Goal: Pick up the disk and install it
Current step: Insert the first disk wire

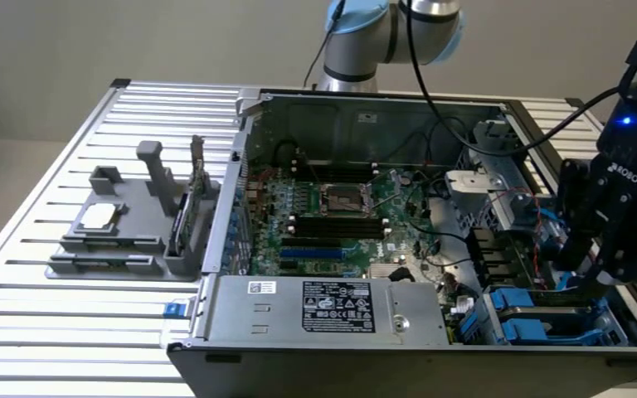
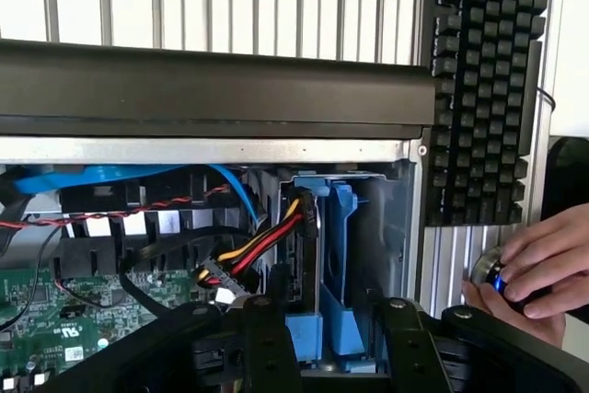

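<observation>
The disk (image 2: 317, 246) stands on edge in the drive bay at the corner of the open computer case, with its blue carrier (image 2: 342, 227) around it and red, yellow and black cables (image 2: 253, 250) at its side. My gripper (image 2: 331, 315) hangs just above it, one black finger on each side of the carrier, and the jaws stand apart. In the exterior view the gripper (image 1: 584, 278) hovers over the blue bay (image 1: 534, 319) at the case's right end; the arm hides the disk's upper part there.
The case (image 1: 407, 352) lies open on a slatted metal table (image 1: 64, 332), showing the motherboard (image 1: 330, 215) and a grey power supply box (image 1: 330, 307). A grey fixture (image 1: 130, 232) sits at the exterior view's left. A black keyboard (image 2: 483, 89) and a person's hand (image 2: 538, 264) lie beside the case.
</observation>
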Robot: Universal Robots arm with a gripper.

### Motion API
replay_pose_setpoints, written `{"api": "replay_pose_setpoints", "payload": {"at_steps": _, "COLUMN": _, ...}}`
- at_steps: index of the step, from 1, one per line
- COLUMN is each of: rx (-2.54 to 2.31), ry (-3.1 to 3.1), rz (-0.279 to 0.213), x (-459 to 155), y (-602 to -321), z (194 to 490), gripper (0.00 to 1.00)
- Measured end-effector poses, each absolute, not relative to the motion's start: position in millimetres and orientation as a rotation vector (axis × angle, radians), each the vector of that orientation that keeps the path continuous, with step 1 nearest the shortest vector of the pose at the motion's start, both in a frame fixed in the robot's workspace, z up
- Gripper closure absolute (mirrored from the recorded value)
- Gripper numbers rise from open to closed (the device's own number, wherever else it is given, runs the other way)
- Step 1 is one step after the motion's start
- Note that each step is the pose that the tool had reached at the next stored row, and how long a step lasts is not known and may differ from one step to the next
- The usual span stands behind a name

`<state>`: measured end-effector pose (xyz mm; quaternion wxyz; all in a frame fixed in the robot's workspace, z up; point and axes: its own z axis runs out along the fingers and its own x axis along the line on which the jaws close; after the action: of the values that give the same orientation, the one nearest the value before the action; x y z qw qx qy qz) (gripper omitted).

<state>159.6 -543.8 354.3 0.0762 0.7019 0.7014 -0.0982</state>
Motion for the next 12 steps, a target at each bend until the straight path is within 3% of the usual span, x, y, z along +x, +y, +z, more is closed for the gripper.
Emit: {"api": "replay_pose_setpoints", "payload": {"at_steps": 12, "rx": 2.119, "ry": 2.132, "rz": -0.281, "x": 169, "y": -556, "z": 352, "gripper": 0.58}}
